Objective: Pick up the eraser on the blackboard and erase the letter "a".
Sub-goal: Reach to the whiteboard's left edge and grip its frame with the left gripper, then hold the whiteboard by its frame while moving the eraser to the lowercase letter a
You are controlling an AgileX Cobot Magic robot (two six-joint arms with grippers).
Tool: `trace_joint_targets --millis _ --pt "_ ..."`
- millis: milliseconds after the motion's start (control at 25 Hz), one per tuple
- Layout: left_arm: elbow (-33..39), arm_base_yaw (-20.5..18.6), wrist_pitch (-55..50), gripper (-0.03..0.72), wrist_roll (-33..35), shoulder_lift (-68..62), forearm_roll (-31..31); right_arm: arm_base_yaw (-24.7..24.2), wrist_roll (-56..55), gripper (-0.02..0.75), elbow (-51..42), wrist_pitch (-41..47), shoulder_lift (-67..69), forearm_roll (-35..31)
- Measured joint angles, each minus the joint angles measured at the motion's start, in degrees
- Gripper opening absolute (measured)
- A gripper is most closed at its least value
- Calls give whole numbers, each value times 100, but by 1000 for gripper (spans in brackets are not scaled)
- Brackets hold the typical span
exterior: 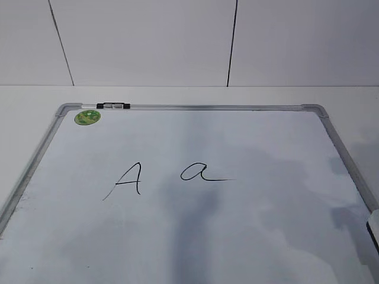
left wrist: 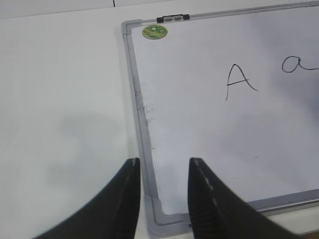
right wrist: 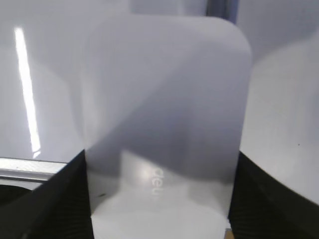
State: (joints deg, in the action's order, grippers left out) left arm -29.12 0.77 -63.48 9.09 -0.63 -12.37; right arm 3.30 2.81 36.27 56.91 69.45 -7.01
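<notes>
The blackboard [exterior: 266,236] is a white board with a grey frame, lying flat on the table. The letter "a" [exterior: 198,173] is near its middle, and its loop shows in the left wrist view [left wrist: 294,64]. The eraser [right wrist: 164,99] is a white rounded block that fills the gap between my right gripper's [right wrist: 160,159] two fingers, which press on its sides. In the exterior view only a corner of the eraser [exterior: 373,226] shows at the right edge. My left gripper [left wrist: 163,167] is open and empty over the board's near-left frame corner.
An uppercase "A" [exterior: 127,180] stands left of the "a". A green sticker [exterior: 87,117] and a black-and-silver clip [exterior: 113,106] sit at the board's far-left corner. White table surrounds the board, with a white wall behind.
</notes>
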Motion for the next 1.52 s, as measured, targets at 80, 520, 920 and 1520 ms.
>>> trace_joint_targets --millis 80,520,920,1520 --pt "0 0 0 245 0 -68 -55 0 0 573 0 37 -35 -100" --pt "-15 0 185 256 0 -1971 -148 0 34 573 0 40 -70 -367" --pt "-360 0 1460 257 0 -4033 -275 0 69 573 0 -48 -70 -402" --pt "-1791 0 2118 326 100 -7677 -262 0 69 573 0 -57 -70 -402"
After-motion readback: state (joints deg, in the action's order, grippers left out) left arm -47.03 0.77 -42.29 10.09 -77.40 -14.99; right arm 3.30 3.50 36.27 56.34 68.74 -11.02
